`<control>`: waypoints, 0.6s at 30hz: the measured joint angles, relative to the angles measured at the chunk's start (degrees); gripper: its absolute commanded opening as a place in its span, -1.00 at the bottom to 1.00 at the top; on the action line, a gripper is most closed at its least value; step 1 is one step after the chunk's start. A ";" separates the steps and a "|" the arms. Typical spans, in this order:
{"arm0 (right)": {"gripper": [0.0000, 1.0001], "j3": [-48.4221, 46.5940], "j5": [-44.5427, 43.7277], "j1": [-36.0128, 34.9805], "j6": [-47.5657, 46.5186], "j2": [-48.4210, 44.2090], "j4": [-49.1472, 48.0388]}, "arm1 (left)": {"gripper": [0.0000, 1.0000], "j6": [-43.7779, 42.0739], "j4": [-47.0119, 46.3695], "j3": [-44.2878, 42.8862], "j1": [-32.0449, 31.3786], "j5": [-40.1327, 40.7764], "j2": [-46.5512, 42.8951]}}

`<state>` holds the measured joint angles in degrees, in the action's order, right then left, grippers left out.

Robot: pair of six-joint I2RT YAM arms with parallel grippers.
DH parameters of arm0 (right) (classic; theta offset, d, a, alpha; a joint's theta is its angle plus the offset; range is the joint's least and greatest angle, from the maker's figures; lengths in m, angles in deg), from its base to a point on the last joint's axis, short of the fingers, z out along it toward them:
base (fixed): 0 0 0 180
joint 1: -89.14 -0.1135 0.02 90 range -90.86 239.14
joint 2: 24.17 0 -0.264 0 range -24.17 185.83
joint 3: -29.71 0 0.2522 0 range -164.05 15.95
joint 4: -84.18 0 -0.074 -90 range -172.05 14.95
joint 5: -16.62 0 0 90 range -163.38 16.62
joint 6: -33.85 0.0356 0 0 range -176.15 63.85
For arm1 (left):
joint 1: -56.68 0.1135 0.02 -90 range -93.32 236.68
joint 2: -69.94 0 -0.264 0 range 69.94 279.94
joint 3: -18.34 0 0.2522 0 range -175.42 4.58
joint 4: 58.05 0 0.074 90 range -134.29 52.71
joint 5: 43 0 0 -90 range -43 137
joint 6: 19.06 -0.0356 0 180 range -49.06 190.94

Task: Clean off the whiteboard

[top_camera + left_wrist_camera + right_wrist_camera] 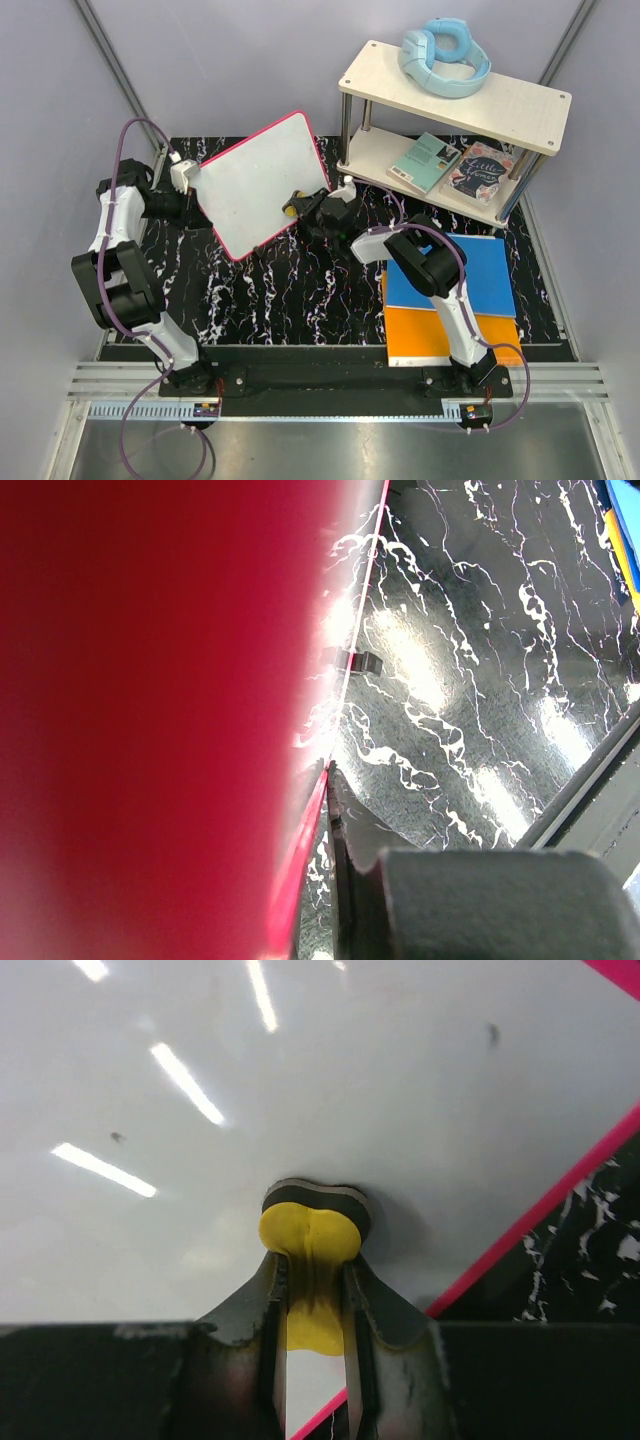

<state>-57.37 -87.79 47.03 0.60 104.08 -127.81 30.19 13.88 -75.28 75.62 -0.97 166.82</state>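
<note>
Whiteboard point(265, 180) looks almost clean, only small specks are left; left tool point(186, 176) grips its rim, right tool point(298, 207) pinches a yellow eraser point(310, 1235) against it.

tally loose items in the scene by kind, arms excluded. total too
whiteboard: 1
eraser: 1
headphones: 1
books: 2
flat panels: 2 (blue panel, orange panel)
shelf unit: 1
total: 8

Blurred red expanse of whiteboard point(150, 720)
</note>
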 measured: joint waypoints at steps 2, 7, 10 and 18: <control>-1.00 1.07 -0.02 0.31 2.05 0.20 -0.26 | -1.00 0.00 -0.02 0.00 -0.02 0.00 0.00; -1.00 2.10 -1.86 0.70 5.55 0.09 2.54 | -1.00 -0.04 0.00 0.00 -0.02 0.00 0.00; -1.00 2.03 -3.52 0.52 6.12 -0.63 4.72 | -1.00 -0.24 0.00 0.00 -0.09 0.00 0.00; -1.00 0.24 -7.26 0.07 5.77 -1.07 8.44 | -1.00 -0.35 0.04 0.00 -0.11 -0.04 0.00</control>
<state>-57.13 -95.05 47.10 6.37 103.01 -119.38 29.84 13.92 -75.28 75.51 -1.01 166.82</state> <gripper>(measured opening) 0.255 0.144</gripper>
